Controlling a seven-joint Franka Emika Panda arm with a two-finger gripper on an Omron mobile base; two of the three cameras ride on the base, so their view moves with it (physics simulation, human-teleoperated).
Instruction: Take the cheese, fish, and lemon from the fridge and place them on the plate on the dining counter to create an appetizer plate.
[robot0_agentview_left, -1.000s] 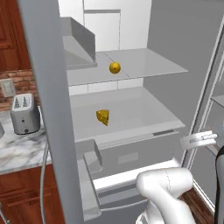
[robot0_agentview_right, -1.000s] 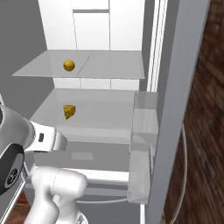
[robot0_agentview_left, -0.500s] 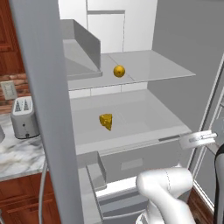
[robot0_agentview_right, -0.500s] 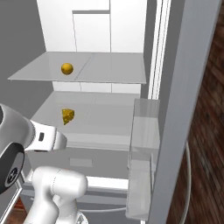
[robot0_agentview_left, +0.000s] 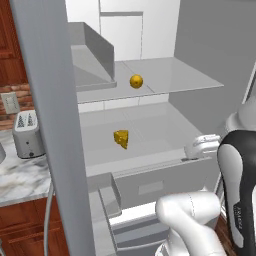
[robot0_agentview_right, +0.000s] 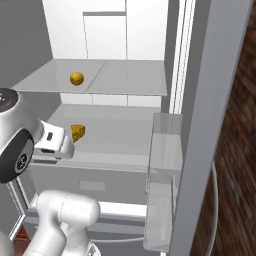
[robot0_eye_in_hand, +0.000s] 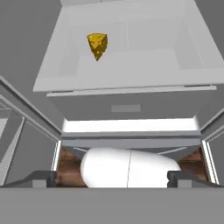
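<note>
The fridge (robot0_agentview_left: 200, 65) stands open, white inside. The lemon (robot0_agentview_left: 136, 81) (robot0_agentview_right: 76, 78), a small round yellow fruit, rests on the upper glass shelf. One shelf below lies the cheese (robot0_agentview_left: 121, 138) (robot0_agentview_right: 77, 132) (robot0_eye_in_hand: 97, 44), a yellow wedge with holes. My gripper (robot0_eye_in_hand: 112, 178) is open and holds nothing, its tips spread wide at the bottom of the hand view. It hovers in front of the fridge, level with the lower shelf's front edge and to the right of the cheese, well short of it. The fish, the plate and the dining counter are out of view.
The grey fridge door (robot0_agentview_left: 47, 125) stands open on the left, the other door with clear bins (robot0_agentview_right: 162, 165) on the right. A closed drawer (robot0_agentview_left: 155, 182) sits under the cheese shelf. A toaster (robot0_agentview_left: 25, 134) stands on the marble wall counter (robot0_agentview_left: 20, 180).
The views have shifted a little, so the base has moved at the fridge. My hand has come in toward the lower shelf's front edge. Cheese and lemon lie as before.
</note>
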